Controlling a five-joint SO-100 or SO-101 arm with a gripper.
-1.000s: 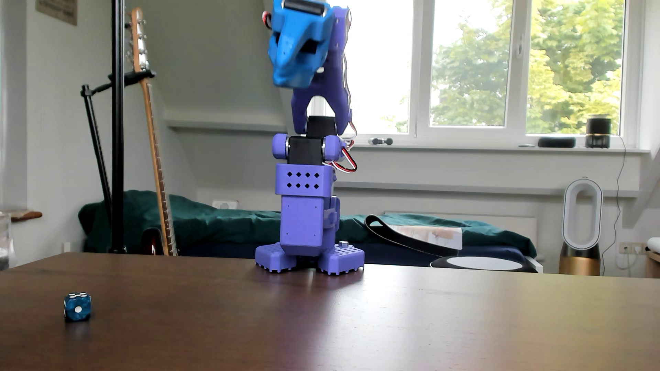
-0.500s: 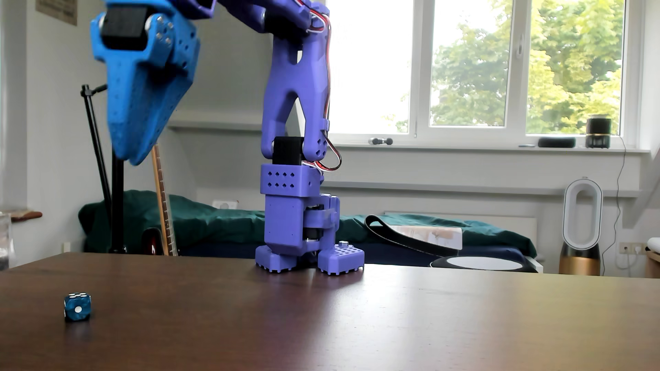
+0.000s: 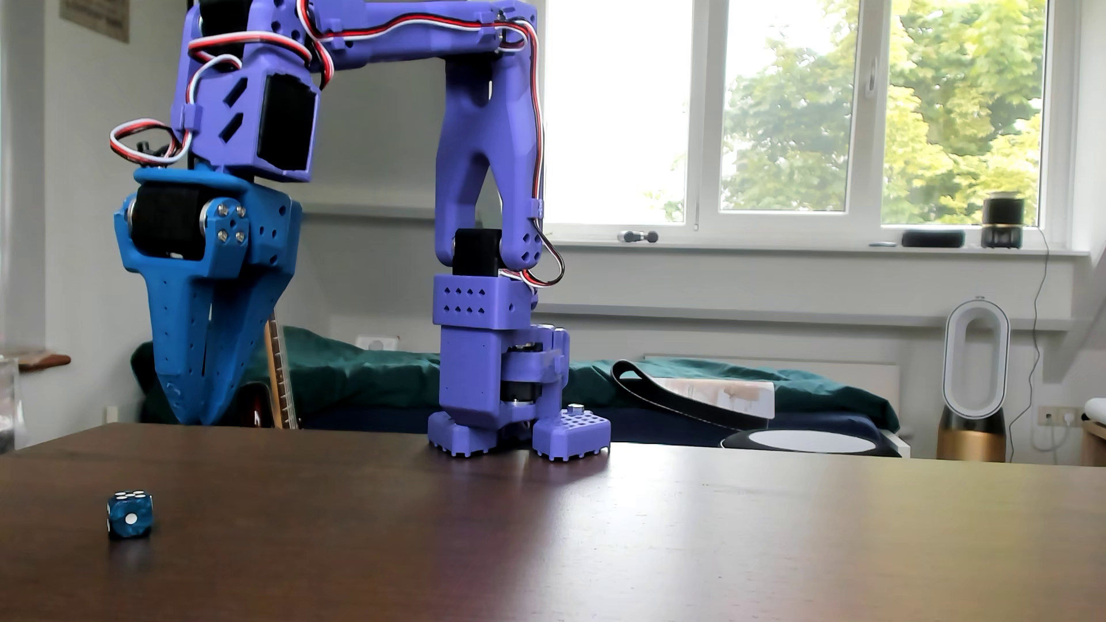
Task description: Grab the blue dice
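Claw (image 3: pixel 194 412) lowered since a moment ago, now pointing straight down, jaws nearly together and empty, above and behind the blue dice (image 3: pixel 130 514). Dice unmoved at near left of the dark wooden table (image 3: pixel 658 538), one pip facing the camera. Behind: guitar (image 3: pixel 276 371), green-covered bed (image 3: pixel 359 371), window (image 3: pixel 778 107). No legible writing.

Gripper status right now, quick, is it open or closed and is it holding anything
Gripper: closed, jaws pressed together at the tips, holding nothing; it hangs above the table, apart from the blue dice.
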